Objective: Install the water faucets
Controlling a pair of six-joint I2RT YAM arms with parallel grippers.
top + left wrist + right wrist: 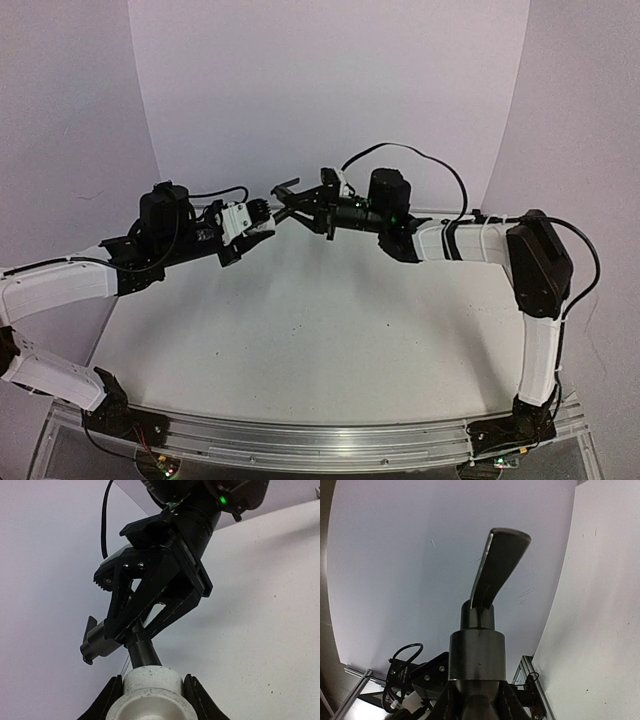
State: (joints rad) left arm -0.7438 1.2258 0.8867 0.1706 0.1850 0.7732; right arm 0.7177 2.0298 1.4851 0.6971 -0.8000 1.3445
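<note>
The left gripper (152, 702) clamps the white fitting (150, 680) between its jaws, end toward the right gripper (140, 625), whose jaws pinch the black faucet piece (142, 652) stem-first against it, apparently aligned for pressing together.

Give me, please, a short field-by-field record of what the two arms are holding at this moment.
left tool: shut on the white fitting
right tool: shut on the black faucet piece
contact: the black piece's stem meets the top of the white fitting; how deep it sits cannot be told
height: both parts held in the air above the table
arms: raised, tools facing each other near the middle
</note>
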